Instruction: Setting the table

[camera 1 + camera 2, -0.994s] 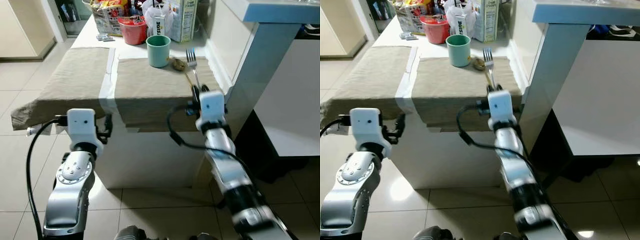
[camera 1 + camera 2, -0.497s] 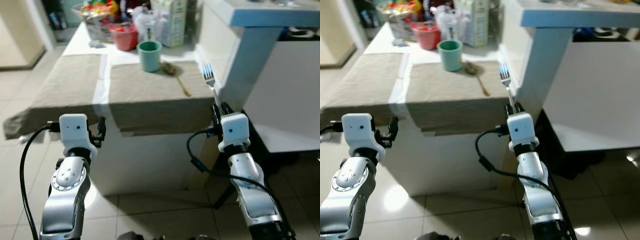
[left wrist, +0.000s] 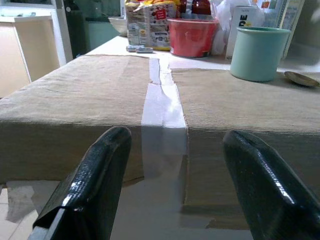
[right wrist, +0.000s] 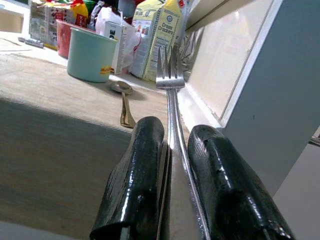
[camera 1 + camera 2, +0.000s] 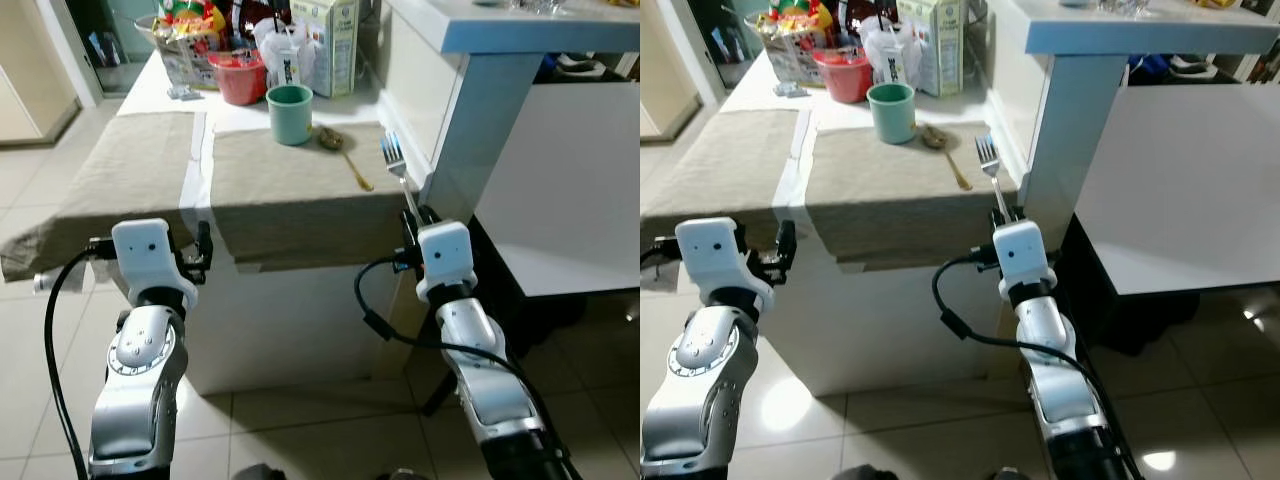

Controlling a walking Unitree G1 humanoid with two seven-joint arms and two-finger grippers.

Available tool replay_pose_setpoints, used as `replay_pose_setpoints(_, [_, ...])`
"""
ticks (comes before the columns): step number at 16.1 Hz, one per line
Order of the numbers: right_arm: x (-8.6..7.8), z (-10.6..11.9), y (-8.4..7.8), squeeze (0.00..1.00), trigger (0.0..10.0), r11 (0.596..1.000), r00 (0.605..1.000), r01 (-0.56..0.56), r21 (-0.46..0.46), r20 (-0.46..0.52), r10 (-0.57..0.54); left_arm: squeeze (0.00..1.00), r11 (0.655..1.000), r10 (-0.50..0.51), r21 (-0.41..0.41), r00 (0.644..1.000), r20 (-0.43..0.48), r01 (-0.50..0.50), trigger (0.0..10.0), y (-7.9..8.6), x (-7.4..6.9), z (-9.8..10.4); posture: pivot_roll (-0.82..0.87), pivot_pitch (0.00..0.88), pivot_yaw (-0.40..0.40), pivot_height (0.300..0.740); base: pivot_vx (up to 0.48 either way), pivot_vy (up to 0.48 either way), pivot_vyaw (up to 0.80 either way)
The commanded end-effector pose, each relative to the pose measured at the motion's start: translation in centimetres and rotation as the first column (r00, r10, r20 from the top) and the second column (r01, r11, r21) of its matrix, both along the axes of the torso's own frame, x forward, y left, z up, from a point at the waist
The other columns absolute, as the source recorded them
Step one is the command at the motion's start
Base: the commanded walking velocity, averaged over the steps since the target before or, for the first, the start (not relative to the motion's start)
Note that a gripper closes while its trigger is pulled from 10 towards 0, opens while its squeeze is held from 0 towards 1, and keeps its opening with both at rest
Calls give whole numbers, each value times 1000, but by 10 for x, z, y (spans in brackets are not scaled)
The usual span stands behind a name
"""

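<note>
My right gripper [image 5: 410,212] is shut on a silver fork [image 5: 395,160], held about level with its tines pointing forward, just off the near right corner of the table. The fork [image 4: 170,95] is between the two black fingers [image 4: 135,175] in the right wrist view. A mint green cup [image 5: 290,100] and a gold spoon [image 5: 345,160] rest on the right beige placemat [image 5: 290,180]. My left gripper [image 5: 203,243] is open just off the table's front edge, facing the gap between the two placemats [image 3: 160,95]. The left placemat [image 5: 130,170] lies bare.
At the table's far end stand a red bowl [image 5: 238,78], a milk carton [image 5: 335,30], snack packets [image 5: 185,40] and a white bag. A white and blue counter [image 5: 500,60] rises right beside the table. Tiled floor [image 5: 40,320] lies around.
The camera has shifted. My right gripper with the fork has drawn back from above the right placemat to just off the table's right corner. The left gripper stays open.
</note>
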State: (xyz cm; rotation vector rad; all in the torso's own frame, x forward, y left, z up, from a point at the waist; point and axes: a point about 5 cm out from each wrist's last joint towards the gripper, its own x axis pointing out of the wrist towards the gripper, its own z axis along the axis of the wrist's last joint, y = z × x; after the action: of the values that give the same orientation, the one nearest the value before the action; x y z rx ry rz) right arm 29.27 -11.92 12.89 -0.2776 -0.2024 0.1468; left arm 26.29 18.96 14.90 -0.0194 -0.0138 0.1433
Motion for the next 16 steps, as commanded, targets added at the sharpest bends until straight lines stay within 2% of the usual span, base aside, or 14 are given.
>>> replay_pose_setpoints(1, [4,2,-1,0,10000,1000,1000,6,5,-4,-6,0,1000,18,-10,1000,12,-18,10000,2,-3,2,-26,9,35,740,-326,0,0])
replay_pose_setpoints(9, [3,-2,2,0,10000,1000,1000,-6,7,-27,7,0,1000,30,-2,1000,8,-30,10000,3,-3,2,-25,18,32,740,-374,0,0])
replay_pose_setpoints(13, [3,-3,2,0,10000,1000,999,-6,4,-33,6,0,1000,16,16,1000,4,-16,10000,1,-1,1,-29,17,34,740,0,0,0])
replay_pose_setpoints(14, [4,-3,3,0,10000,1000,999,-6,2,-32,6,0,998,13,56,1000,-7,-13,10000,0,0,1,-30,17,33,740,0,0,0])
replay_pose_setpoints(16, [5,-2,3,0,10000,1000,1000,-5,1,-31,5,0,999,10,48,1000,-1,-10,10000,-1,1,2,-30,16,36,740,0,-409,0])
